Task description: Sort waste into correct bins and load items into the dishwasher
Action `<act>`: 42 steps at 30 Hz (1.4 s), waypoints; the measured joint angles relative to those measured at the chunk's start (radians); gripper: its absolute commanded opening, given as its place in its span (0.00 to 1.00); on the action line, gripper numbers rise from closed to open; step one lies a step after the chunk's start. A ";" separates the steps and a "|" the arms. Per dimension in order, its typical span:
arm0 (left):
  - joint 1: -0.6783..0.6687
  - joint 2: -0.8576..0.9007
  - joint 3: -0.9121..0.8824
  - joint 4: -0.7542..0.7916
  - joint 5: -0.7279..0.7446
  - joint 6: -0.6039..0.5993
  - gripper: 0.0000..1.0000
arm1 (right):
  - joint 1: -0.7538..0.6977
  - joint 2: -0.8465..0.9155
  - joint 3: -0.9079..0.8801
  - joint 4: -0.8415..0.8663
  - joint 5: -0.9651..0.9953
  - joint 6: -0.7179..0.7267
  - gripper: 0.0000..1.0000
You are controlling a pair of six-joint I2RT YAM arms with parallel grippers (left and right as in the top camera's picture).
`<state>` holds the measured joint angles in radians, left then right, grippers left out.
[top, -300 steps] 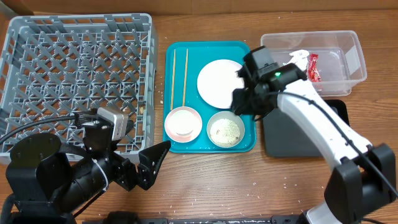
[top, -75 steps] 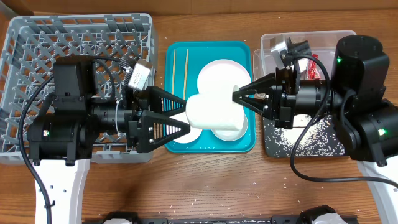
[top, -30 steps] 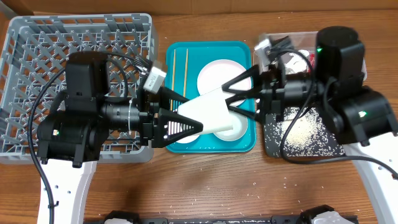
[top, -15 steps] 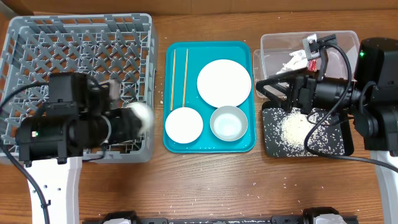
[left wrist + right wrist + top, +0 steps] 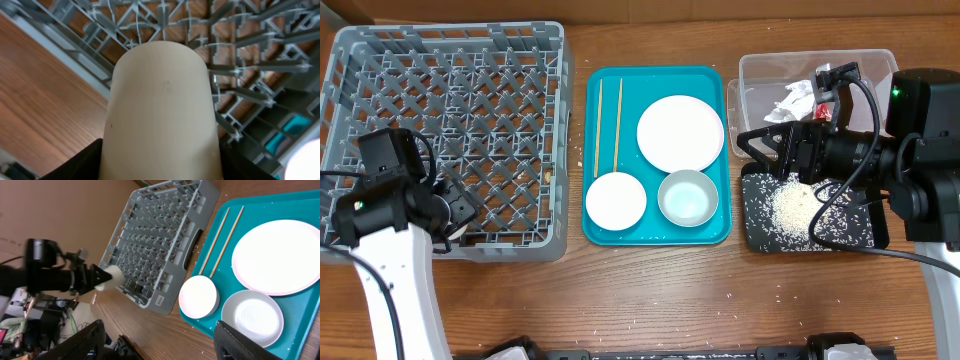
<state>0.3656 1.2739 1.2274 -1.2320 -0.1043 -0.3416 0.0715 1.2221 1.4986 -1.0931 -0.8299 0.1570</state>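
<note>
Handover done. A couple of seconds ago both arms held the cup [image 5: 160, 100] mid-air over the teal tray [image 5: 655, 75]. Now the left end effector [image 5: 101, 277] alone has it, fingers clamped on its sides, at the rack's [image 5: 450, 60] front edge. We can't tell if it touches the pegs yet. The right end effector [image 5: 750, 152] has backed off, spread wide and empty, over the black tray [image 5: 875, 235] with the rice [image 5: 790, 205]. The napkin [image 5: 795, 100] is in the tub [image 5: 880, 110]. We judge the waste sorted. Next we seat the cup, then plate [image 5: 680, 133], pink bowl [image 5: 615, 200], grey bowl [image 5: 687, 197] and chopsticks [image 5: 618, 125], all on the teal tray.
</note>
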 measured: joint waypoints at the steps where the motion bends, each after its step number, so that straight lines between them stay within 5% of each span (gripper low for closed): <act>1: 0.009 0.019 -0.016 0.017 0.011 0.000 0.56 | 0.000 0.000 0.000 0.000 0.000 0.000 0.71; 9: 0.014 0.122 -0.041 0.074 0.117 0.008 0.79 | 0.000 0.000 0.000 -0.022 0.001 0.000 0.71; 14: 0.015 0.123 0.061 -0.044 0.149 0.013 0.96 | 0.001 0.000 0.000 -0.032 0.029 0.000 0.71; 18: 0.015 0.123 0.254 -0.161 0.159 0.016 0.98 | 0.011 0.000 0.000 -0.051 0.066 0.000 0.72; 22: 0.015 0.121 0.372 -0.220 0.180 0.020 0.86 | 0.034 0.000 0.000 -0.068 0.106 0.000 0.72; 31: -0.063 0.020 0.396 -0.267 0.329 0.198 0.78 | 0.111 0.026 0.000 -0.076 0.186 -0.001 0.71; 34: -0.107 -0.056 0.402 -0.325 0.323 0.232 0.68 | 0.151 0.058 0.000 -0.071 0.206 0.000 0.64; 39: -0.172 -0.172 0.409 -0.335 0.318 0.277 0.72 | 0.249 0.134 0.000 -0.045 0.273 0.011 0.59; 42: -0.193 -0.247 0.410 -0.325 0.318 0.292 0.84 | 0.322 0.208 0.000 -0.006 0.342 0.034 0.54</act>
<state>0.1726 1.0271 1.6371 -1.5566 0.2134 -0.0494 0.3935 1.4303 1.4982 -1.0992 -0.4877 0.1905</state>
